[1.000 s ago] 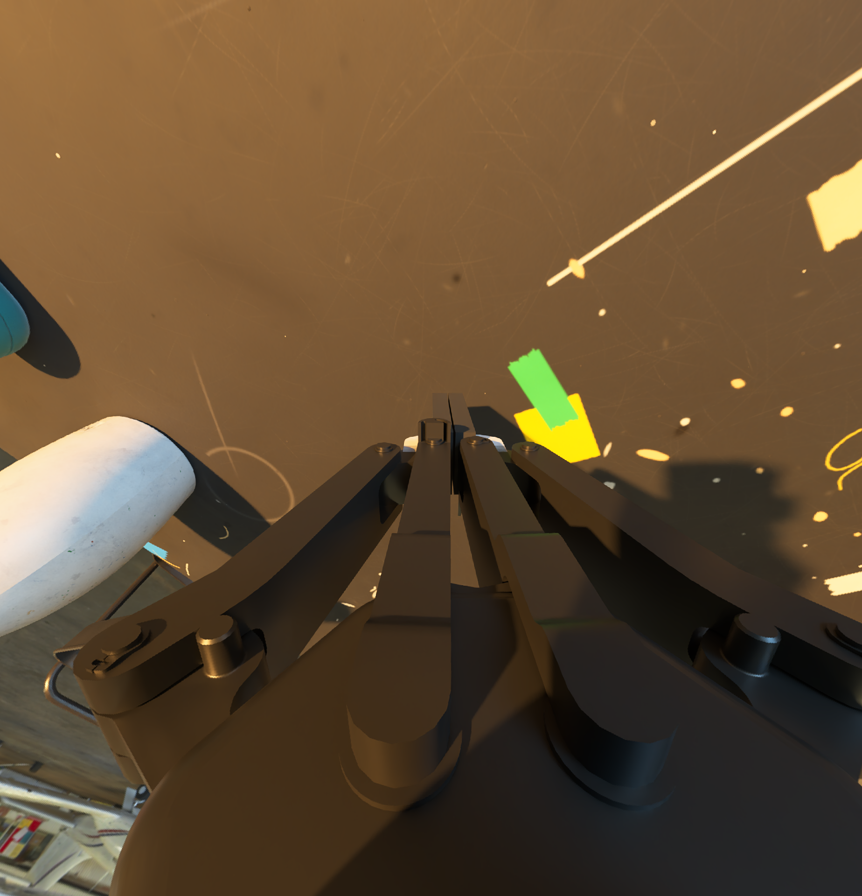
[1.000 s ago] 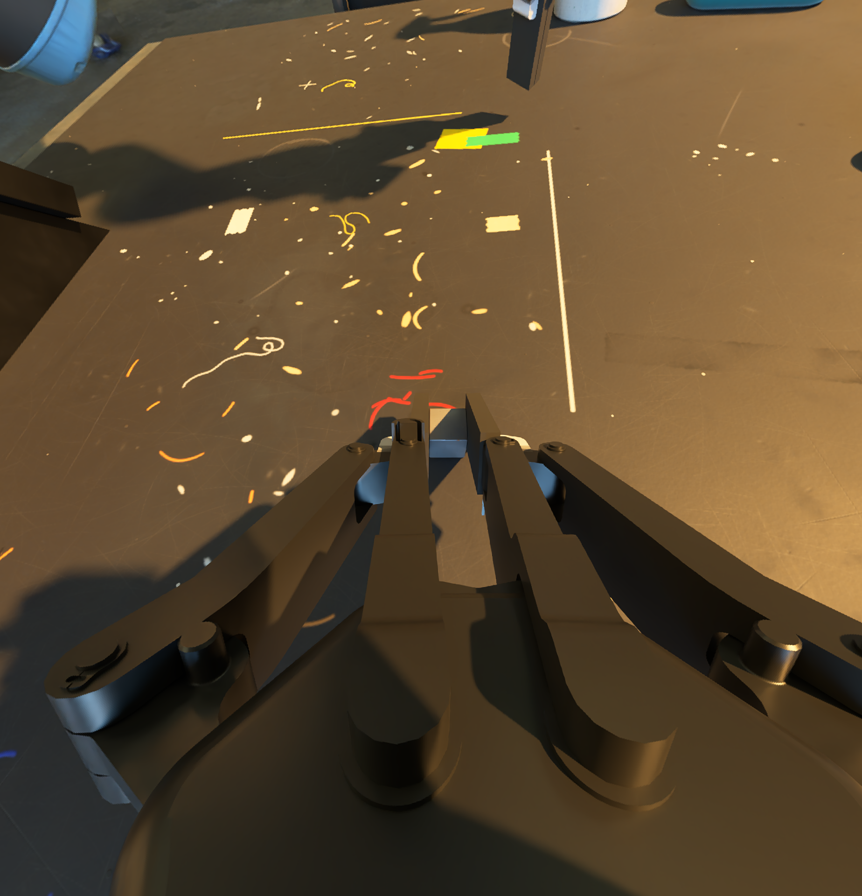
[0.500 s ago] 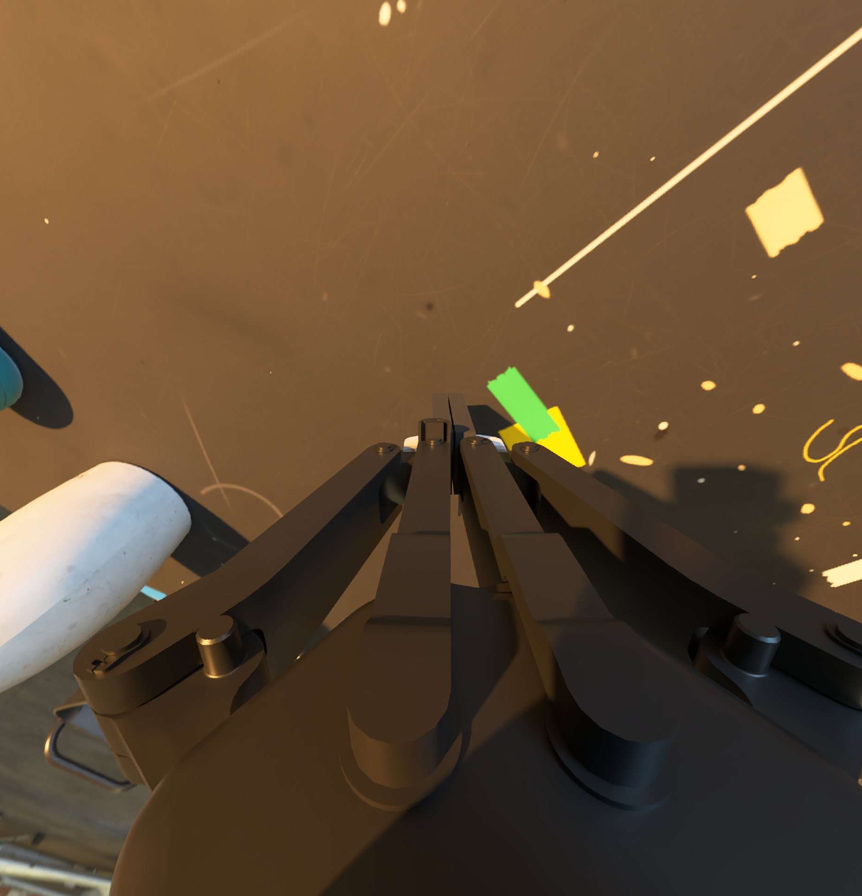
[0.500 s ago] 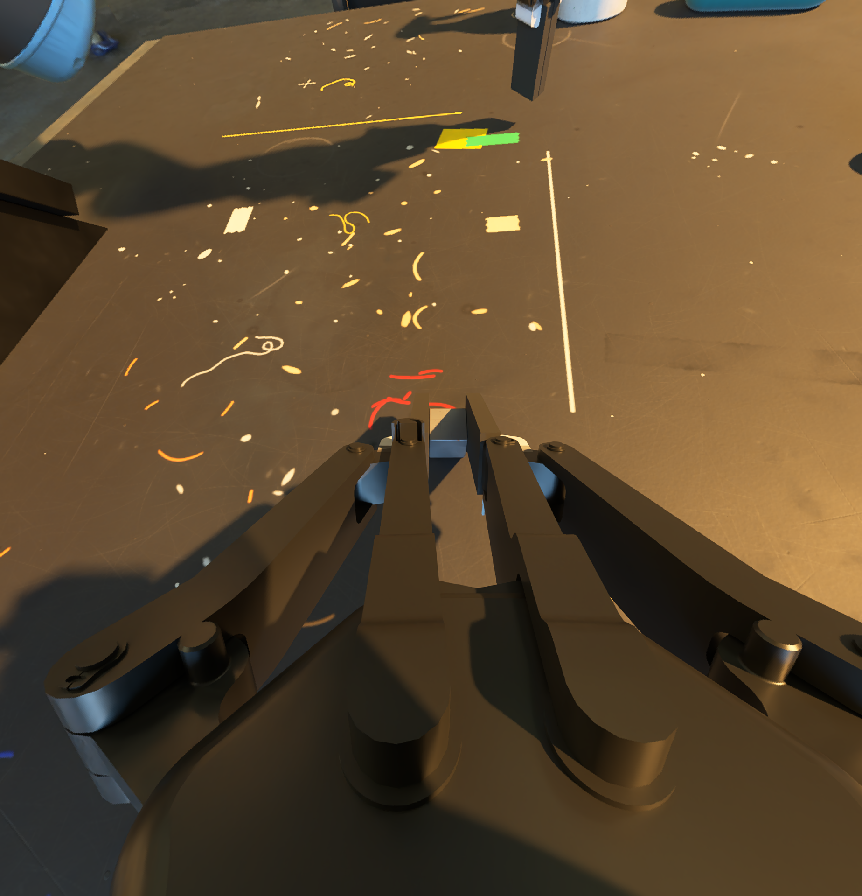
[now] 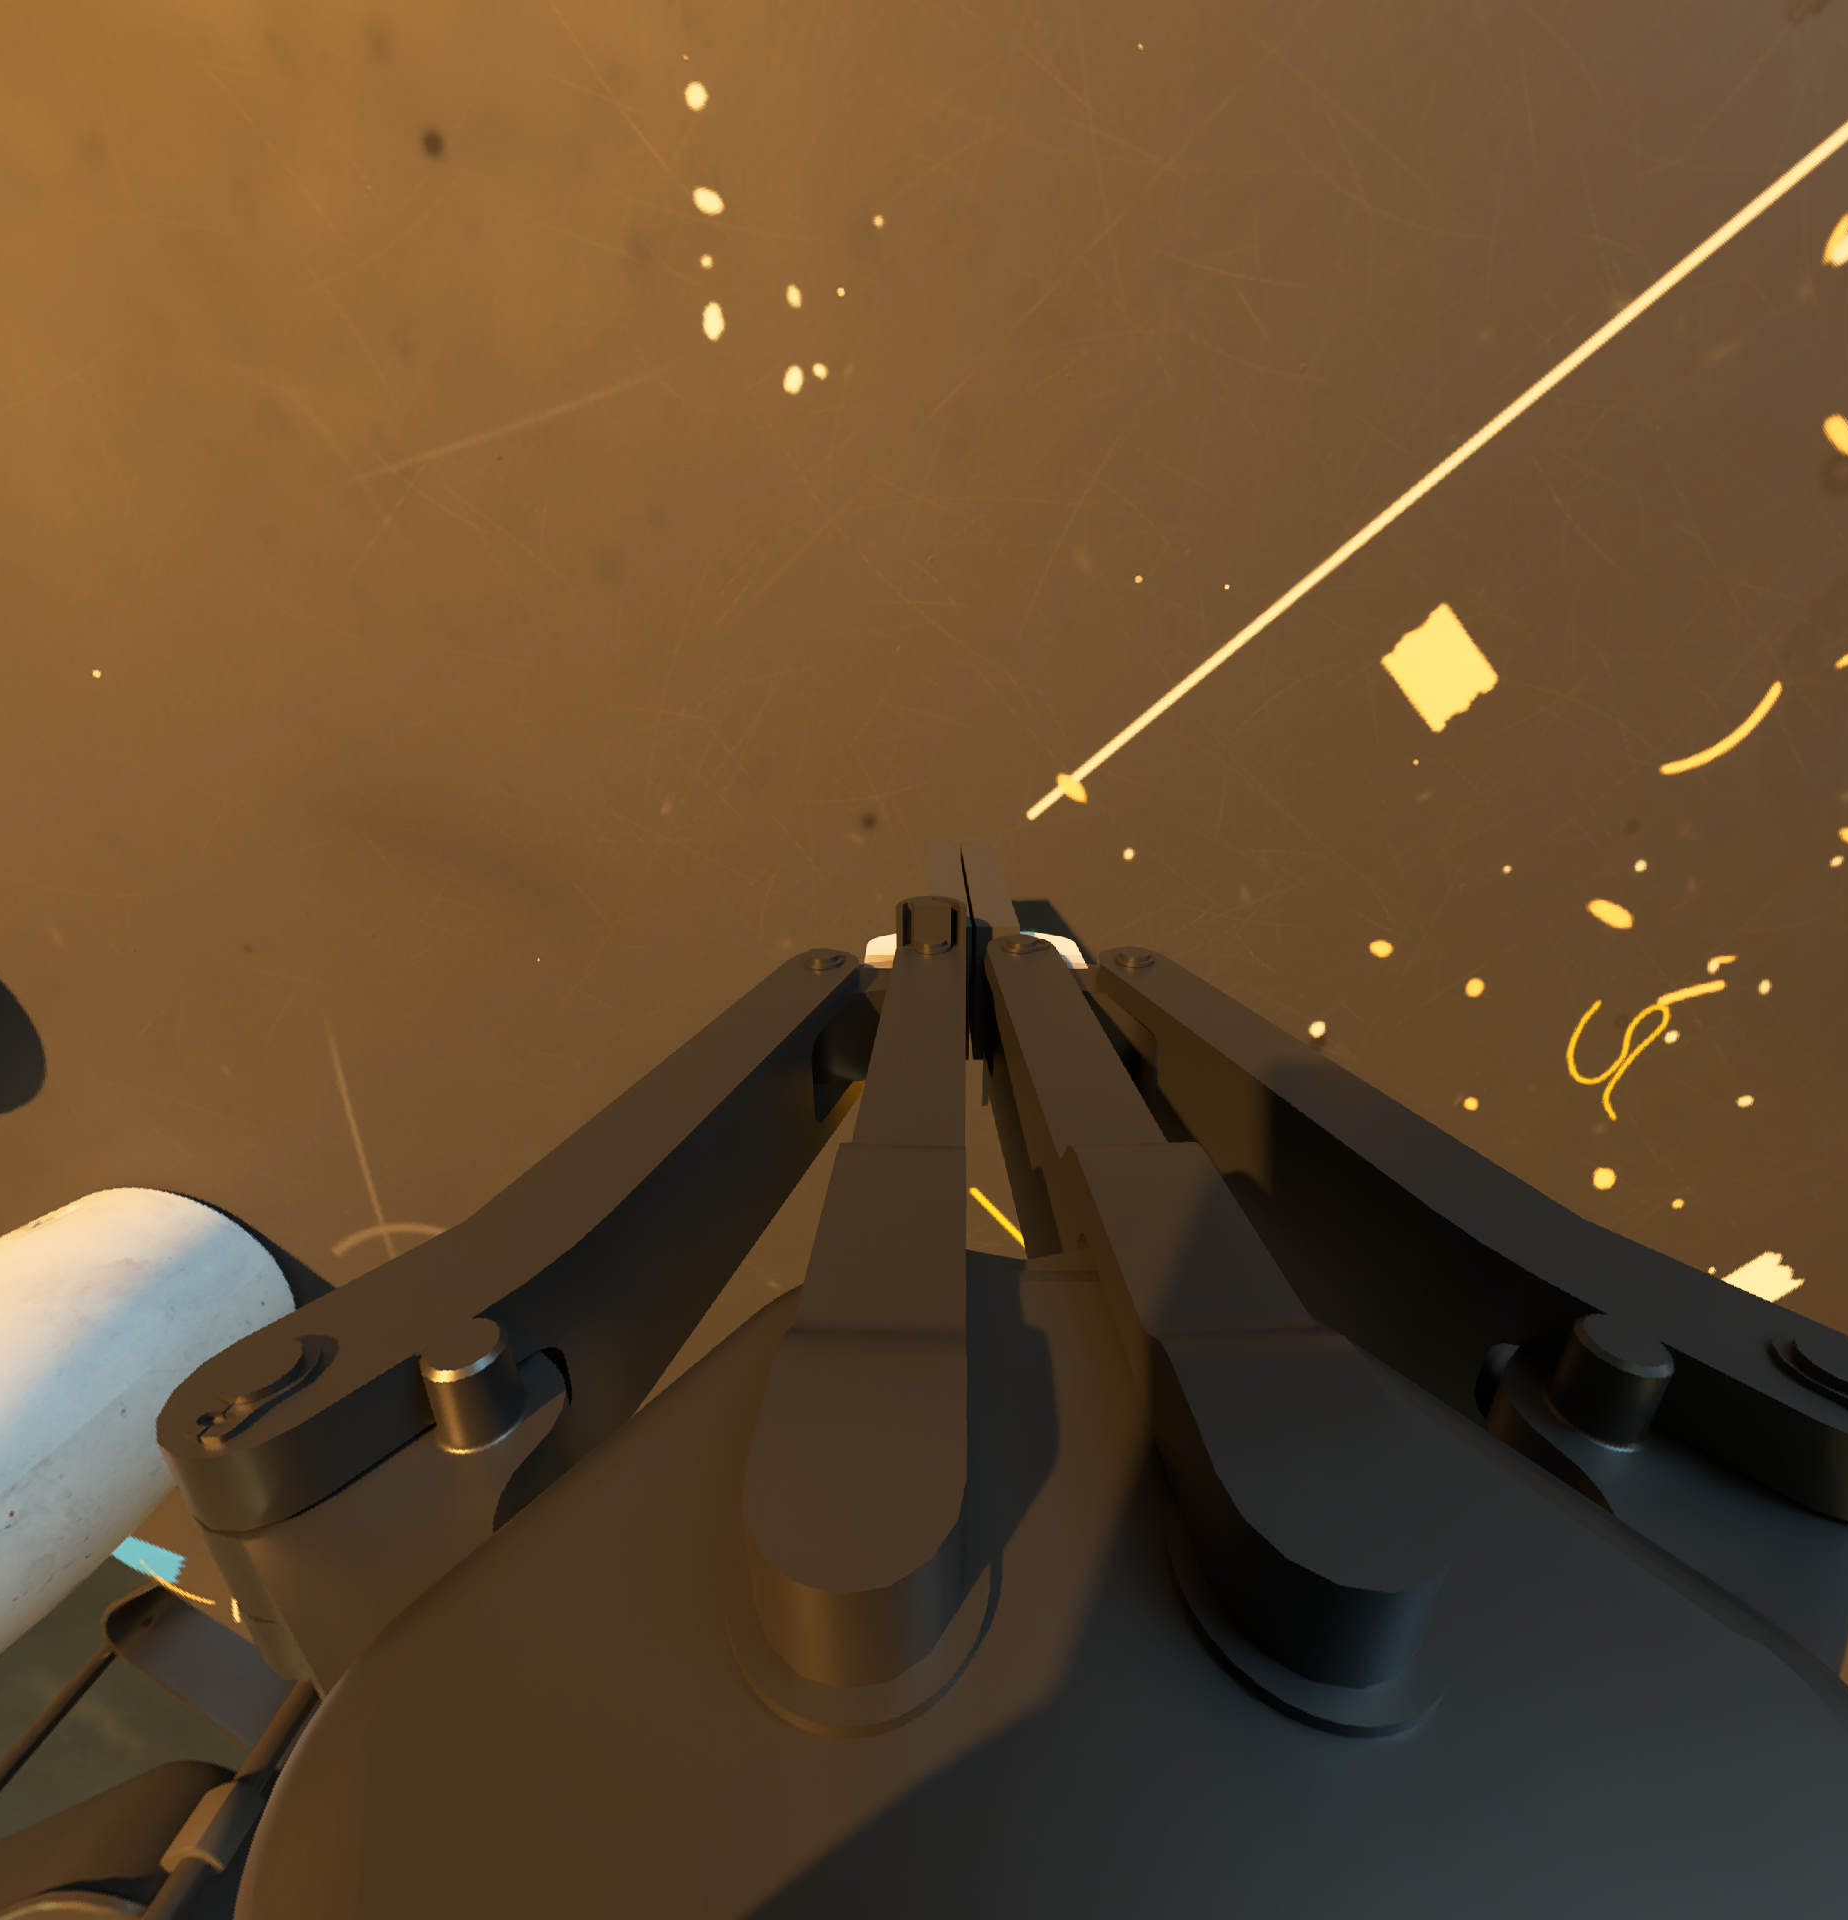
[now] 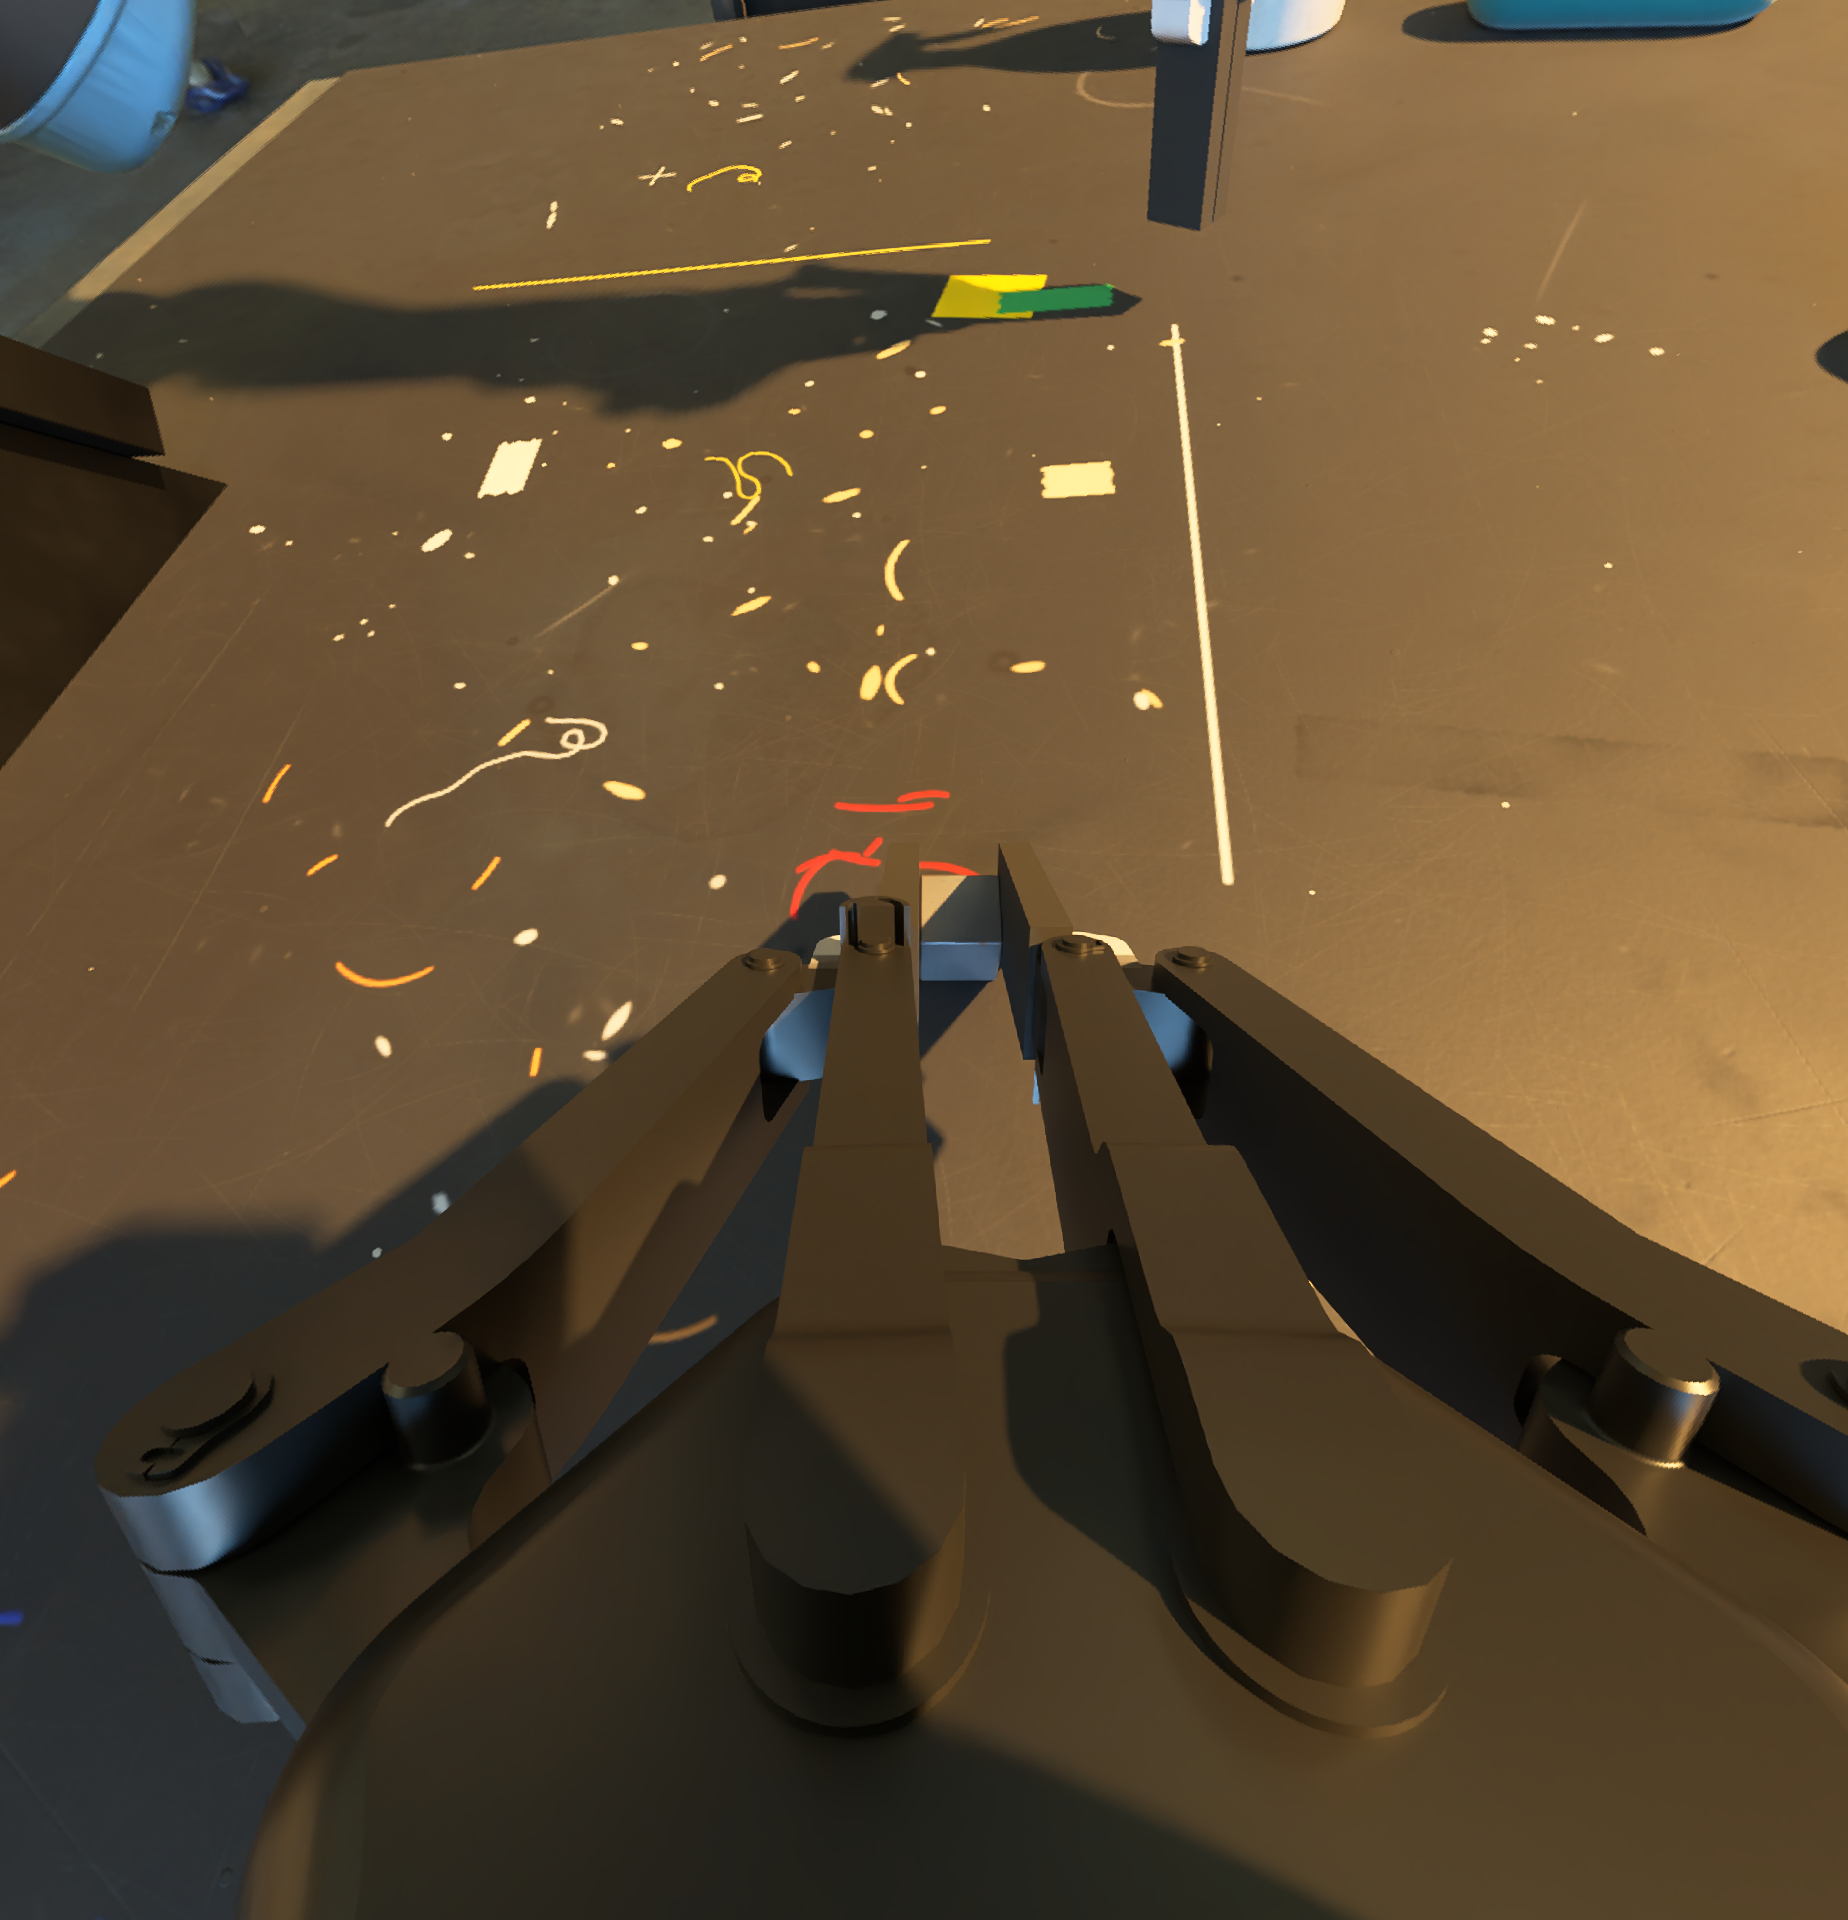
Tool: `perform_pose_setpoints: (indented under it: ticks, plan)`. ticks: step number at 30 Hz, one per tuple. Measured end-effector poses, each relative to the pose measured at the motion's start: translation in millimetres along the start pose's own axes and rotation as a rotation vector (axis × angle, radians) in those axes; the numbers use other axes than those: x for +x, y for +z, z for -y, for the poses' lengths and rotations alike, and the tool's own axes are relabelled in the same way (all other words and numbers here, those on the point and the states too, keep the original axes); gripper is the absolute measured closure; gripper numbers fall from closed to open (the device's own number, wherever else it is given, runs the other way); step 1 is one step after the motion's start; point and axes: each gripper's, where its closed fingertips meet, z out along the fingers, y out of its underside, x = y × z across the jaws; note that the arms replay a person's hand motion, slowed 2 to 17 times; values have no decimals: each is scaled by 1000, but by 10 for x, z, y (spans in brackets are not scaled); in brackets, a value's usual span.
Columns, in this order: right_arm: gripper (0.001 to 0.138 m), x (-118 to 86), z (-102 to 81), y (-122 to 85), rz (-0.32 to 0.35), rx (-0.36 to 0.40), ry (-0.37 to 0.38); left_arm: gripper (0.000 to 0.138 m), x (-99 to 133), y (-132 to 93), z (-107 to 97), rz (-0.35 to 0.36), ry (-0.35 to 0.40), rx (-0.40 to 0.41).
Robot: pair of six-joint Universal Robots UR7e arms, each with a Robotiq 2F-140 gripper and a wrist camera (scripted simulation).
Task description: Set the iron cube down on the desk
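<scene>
Left end effector advanced; grey iron cube stays clamped.

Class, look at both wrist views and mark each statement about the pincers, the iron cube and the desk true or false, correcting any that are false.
1. The right pincer is shut on the iron cube. True.
2. The left pincer also holds a cube. False: its fingers are pressed together with nothing between them.
3. A yellow and green tape patch lies on the desk far ahead of the right pincer. True.
4. Blue scribbles mark the desk just beyond the cube. False: the scribbles there are red.
5. A white cylinder shows at the lower left of the left wrist view. True.
</scene>
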Motion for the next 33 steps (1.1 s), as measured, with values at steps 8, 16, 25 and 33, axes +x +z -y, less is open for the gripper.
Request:
perform_pose_setpoints:
  ticks: [8, 16, 25, 33]
  plan:
    - [119, -1, 0, 0, -3, 0, -3, 138, -130, -37, -24, 46, -68, 10]
    - [119, -1, -1, 0, -8, -1, -9, 135, -261, -138, -60, 111, -112, 42]
    - [119, -2, -3, 2, -14, -2, -16, 134, -364, -292, -54, 161, -160, 119]
    - [119, -1, -2, 1, -9, -1, -11, 133, -430, -395, -81, 186, -202, 163]
